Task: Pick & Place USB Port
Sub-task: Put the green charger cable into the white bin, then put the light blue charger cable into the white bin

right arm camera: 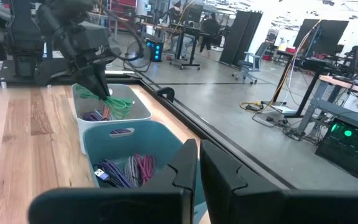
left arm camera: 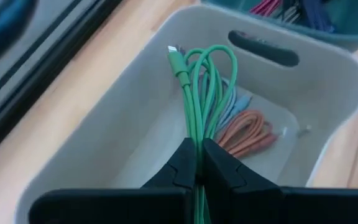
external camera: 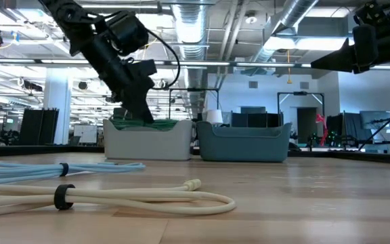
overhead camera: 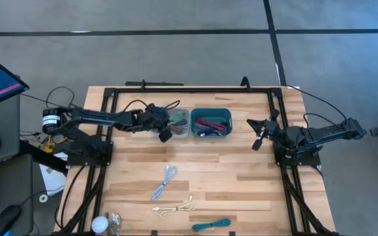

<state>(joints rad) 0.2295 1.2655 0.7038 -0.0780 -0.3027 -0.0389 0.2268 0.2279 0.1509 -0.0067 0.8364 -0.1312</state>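
While the left pincer (left arm camera: pixel 197 163) pinched a green cable (left arm camera: pixel 205 87) over the grey bin (left arm camera: pixel 328 93), release remained; three cables (overhead camera: pixel 166 181) waited on the bench (overhead camera: pixel 241 183). Right pincer (right arm camera: pixel 197 163) idled, nearly closed.

green cable (left arm camera: pixel 199 93) clamped between black fingers (left arm camera: pixel 180 168) of left gripper (left arm camera: pixel 199 163); orange cable (left arm camera: pixel 247 127) beyond the jaws, in pale grey bin (left arm camera: pixel 135 87). teal bin (right arm camera: pixel 157 140) just ahead of black right gripper (right arm camera: pixel 197 163), with red, pink and purple cables (right arm camera: pixel 126 169). light wood table (overhead camera: pixel 241 177) with light blue cable (overhead camera: pixel 165 181), cream cable (overhead camera: pixel 174 208), teal cable (overhead camera: pixel 212 225).
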